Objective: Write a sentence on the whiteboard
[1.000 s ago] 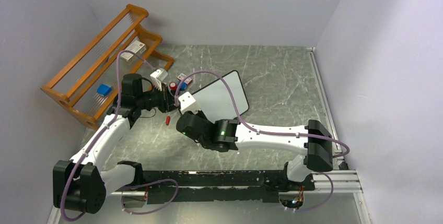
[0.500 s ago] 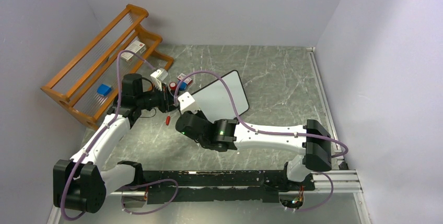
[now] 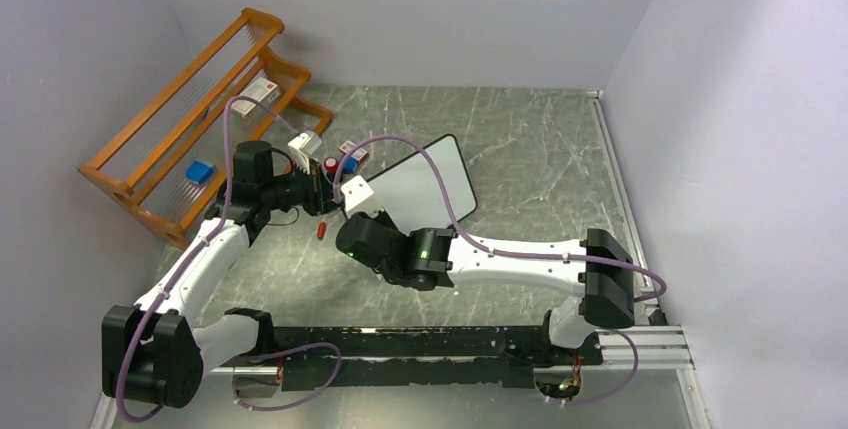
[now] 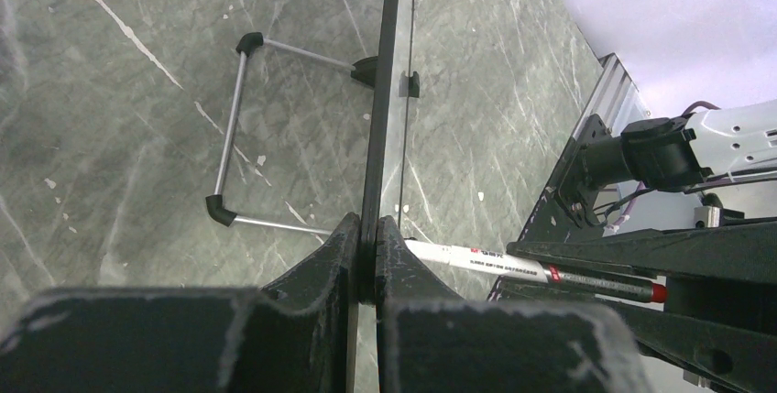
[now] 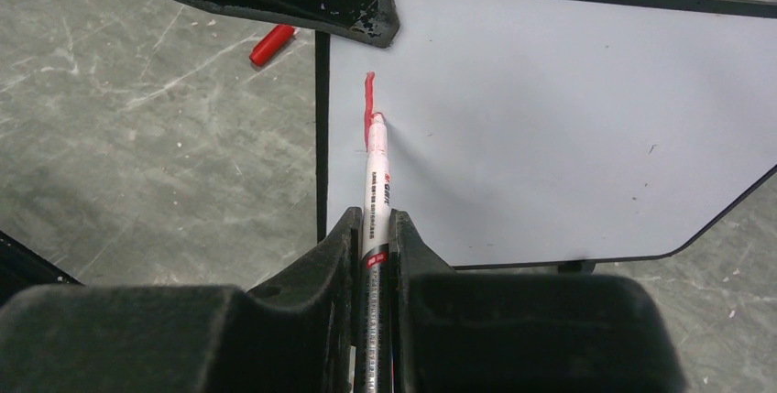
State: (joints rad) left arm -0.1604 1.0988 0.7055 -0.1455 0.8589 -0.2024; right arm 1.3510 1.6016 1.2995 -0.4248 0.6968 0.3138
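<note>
Red stroke, single, short, by left edge of whiteboard; board propped upright on table, left of centre.
Left gripper: clamped on board's frame, steadying.
Right gripper: closed around marker, tip touching board.
Step, as judged: first letter barely begun.
Next: calls for even pressure, strokes carried rightward.

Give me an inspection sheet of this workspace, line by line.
Surface: grey marbled tabletop, scuffed.
Job's things: whiteboard propped on its stand; one short red stroke near the held edge; marker tip at the stroke.
Clutter: red cap lying on the table; wooden rack; small boxes.
Grippers: left gripper fingers shut on the whiteboard's edge; right gripper shut on the marker.
Cables: purple cables looping over both arms.
Surroundings: plain pale walls.
</note>
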